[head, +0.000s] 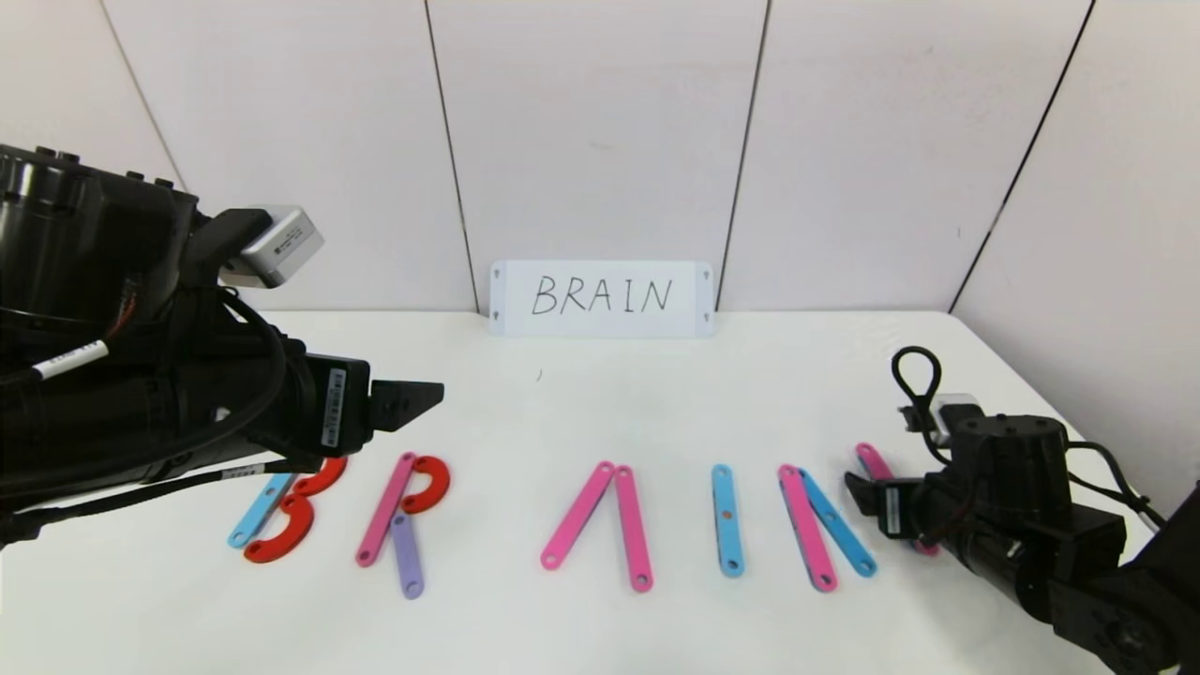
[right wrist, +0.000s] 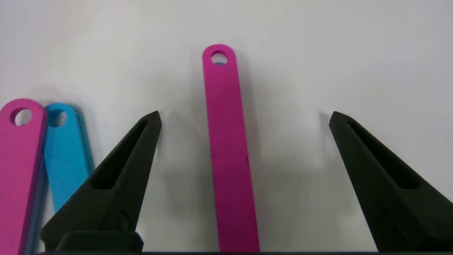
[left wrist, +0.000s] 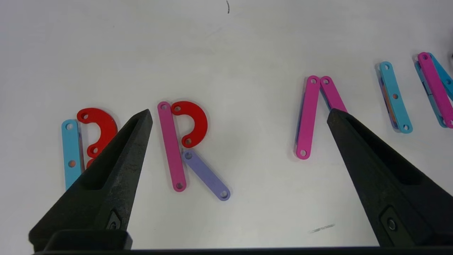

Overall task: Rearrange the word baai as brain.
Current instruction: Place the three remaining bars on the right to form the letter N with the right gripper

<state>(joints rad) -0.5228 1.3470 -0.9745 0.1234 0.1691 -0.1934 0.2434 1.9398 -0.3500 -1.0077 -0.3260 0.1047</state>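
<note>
We have the right gripper (right wrist: 244, 117) low over the bench (head: 581, 412), its fingers (right wrist: 141, 141) spread wide and holding nothing. The last pink strip (right wrist: 228, 148) lies flat between them, touching neither, lengthwise along the line of the fingers. Just beside one finger, outside the gap, sit the pink and blue strips (head: 825, 525) that make the rest of the N.

The left gripper (left wrist: 240, 117) hangs above the other end of the word, fingers equally wide and empty; under and ahead of them lie the B (left wrist: 88, 138), the R (left wrist: 184, 148) and the A (left wrist: 315, 113), with the blue I (head: 727, 517) farther along.

We judge these pieces to be thin, rigid and very light, with smooth faces: a nudge would likely slide one out of line, and a pinch from above has little edge to bite on. If the last strip needs straightening, we would close across its narrow width near the middle, so it does not swing about one end. The end hole is no place to take hold.
</note>
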